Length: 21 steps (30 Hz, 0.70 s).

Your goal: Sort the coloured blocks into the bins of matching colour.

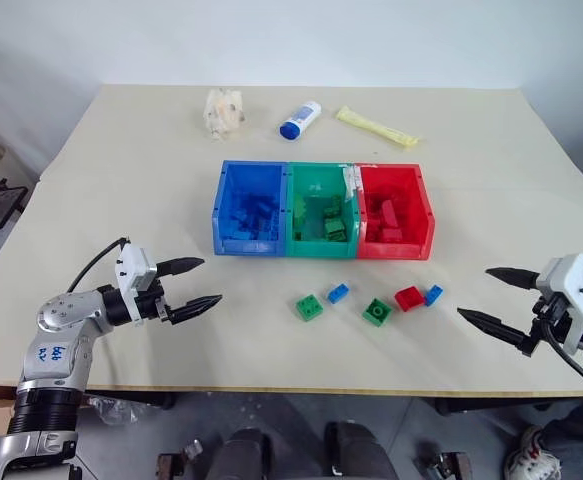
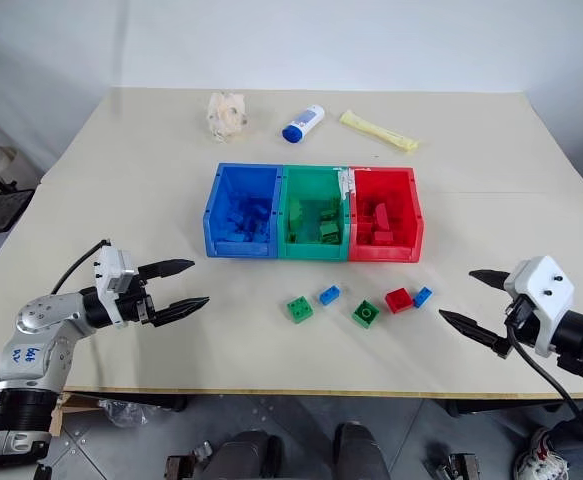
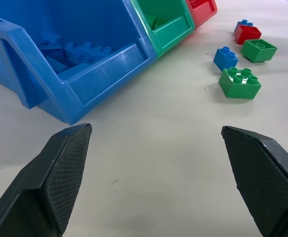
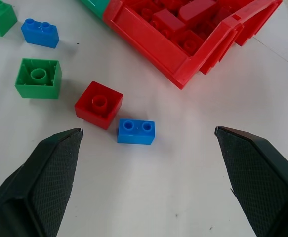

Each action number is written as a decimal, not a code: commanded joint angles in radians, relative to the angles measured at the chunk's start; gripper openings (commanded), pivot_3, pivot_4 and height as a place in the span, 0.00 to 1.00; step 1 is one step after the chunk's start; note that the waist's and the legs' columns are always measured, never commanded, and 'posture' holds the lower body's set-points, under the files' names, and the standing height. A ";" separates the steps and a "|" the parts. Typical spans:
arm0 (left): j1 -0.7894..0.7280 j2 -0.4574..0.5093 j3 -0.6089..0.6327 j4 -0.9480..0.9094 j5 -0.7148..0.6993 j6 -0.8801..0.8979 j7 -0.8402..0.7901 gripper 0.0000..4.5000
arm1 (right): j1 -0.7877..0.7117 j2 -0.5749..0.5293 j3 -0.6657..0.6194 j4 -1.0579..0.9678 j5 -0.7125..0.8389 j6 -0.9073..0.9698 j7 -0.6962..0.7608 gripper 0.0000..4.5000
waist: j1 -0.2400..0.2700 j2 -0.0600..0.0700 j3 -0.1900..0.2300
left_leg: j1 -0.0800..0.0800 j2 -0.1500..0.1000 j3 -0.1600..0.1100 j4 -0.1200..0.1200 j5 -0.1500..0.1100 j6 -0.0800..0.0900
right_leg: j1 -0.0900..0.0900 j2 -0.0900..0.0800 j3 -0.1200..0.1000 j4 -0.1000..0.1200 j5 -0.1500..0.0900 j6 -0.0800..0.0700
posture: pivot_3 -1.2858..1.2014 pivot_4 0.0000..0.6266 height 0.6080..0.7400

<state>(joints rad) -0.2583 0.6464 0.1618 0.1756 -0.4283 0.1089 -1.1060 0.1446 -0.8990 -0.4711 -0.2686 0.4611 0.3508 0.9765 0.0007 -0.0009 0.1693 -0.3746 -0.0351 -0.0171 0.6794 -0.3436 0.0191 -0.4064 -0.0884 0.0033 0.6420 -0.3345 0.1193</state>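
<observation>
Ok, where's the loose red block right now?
Head view: the red block lies on the table, in front of the red bin, touching a blue block, right of a green one.

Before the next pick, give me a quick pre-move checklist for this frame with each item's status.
1. Left gripper open and holding nothing: ok.
2. Right gripper open and holding nothing: ok.
3. Loose blocks within view on the table: two green blocks, two blue blocks, one red block: ok.
4. Red block free to grasp: not ok, a blue block sits against it.
5. Blue bin, green bin, red bin open-topped: ok.
</observation>
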 commanded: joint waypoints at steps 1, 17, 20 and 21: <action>-0.002 0.000 0.000 -0.016 -0.008 -0.006 -0.013 0.99 | 0.005 0.009 -0.038 -0.039 0.013 -0.002 -0.018 1.00 | 0.000 0.000 0.000 | 0.000 0.000 0.000 0.000 0.000 0.000 | 0.000 0.000 0.000 0.000 0.000 0.000 | 0.52 0.24 1.00; -0.036 -0.042 -0.016 -0.033 -0.034 0.057 -0.010 0.99 | 0.134 -0.006 -0.157 -0.112 0.009 0.103 -0.027 1.00 | 0.009 0.000 0.000 | 0.000 -0.001 0.000 0.000 0.000 0.000 | 0.000 0.000 0.000 0.000 0.000 0.000 | 0.52 0.24 1.00; -0.035 -0.044 -0.011 -0.029 -0.041 0.053 -0.023 0.99 | 0.202 -0.008 -0.240 -0.126 0.011 0.111 0.005 1.00 | 0.012 0.000 0.000 | 0.000 -0.001 0.000 0.000 0.000 0.001 | 0.001 0.000 0.000 0.000 0.000 0.000 | 0.52 0.24 1.00; -0.034 -0.045 -0.008 -0.029 -0.043 0.051 -0.027 0.99 | 0.222 -0.008 -0.267 -0.131 0.012 0.113 0.016 1.00 | 0.013 0.000 0.000 | 0.000 -0.001 0.000 0.000 0.000 0.001 | 0.001 0.000 0.000 0.000 0.000 0.000 | 0.52 0.24 1.00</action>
<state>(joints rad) -0.2878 0.6017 0.1385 0.1635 -0.4460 0.1738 -1.1176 0.3474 -0.8936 -0.6662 -0.3615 0.4562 0.4619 0.9694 0.0136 -0.0009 0.1693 -0.3739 -0.0359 -0.0172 0.6795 -0.3440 0.0197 -0.4052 -0.0885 0.0031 0.6418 -0.3345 0.1193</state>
